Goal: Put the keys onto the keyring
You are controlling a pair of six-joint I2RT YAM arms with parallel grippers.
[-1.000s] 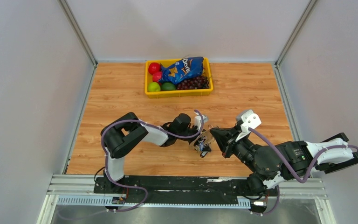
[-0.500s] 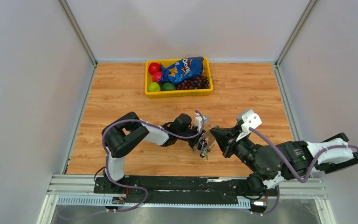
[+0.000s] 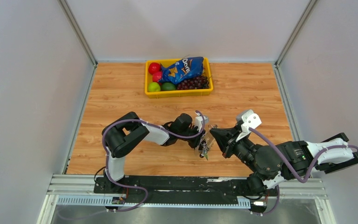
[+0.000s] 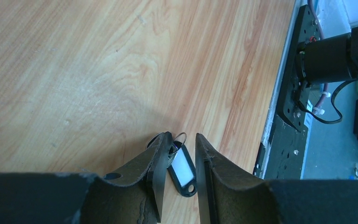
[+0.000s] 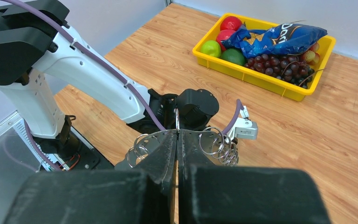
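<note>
The two arms reach over the wooden table [image 3: 121, 102], well in front of the yellow bin [image 3: 179, 93], on the side near the arm bases.

The right gripper [image 5: 177, 133] has its two fingers pressed tight together. They pinch the keyring [image 5: 228, 153], which looks like a bunch of thin wire rings. Some rings stick out on one side of the fingers and some on the other. A thin silver bit pokes up between the fingertips, but I cannot tell if it is a key.

The left gripper [image 4: 182, 135] is far below the right one, near the table top. Its fingers are apart, with a gap between them. A black key tag [image 4: 182, 167] with a white label sits in that gap, close to one finger. A small wire ring shows at the top of the tag.

From above, a little bundle [image 3: 205, 148] hangs between the two grippers, above the table. It is too small to pick out each key.

The yellow bin holds a blue chip bag [image 3: 182, 69], dark grapes [image 3: 195, 83], red fruit and green fruit.
</note>
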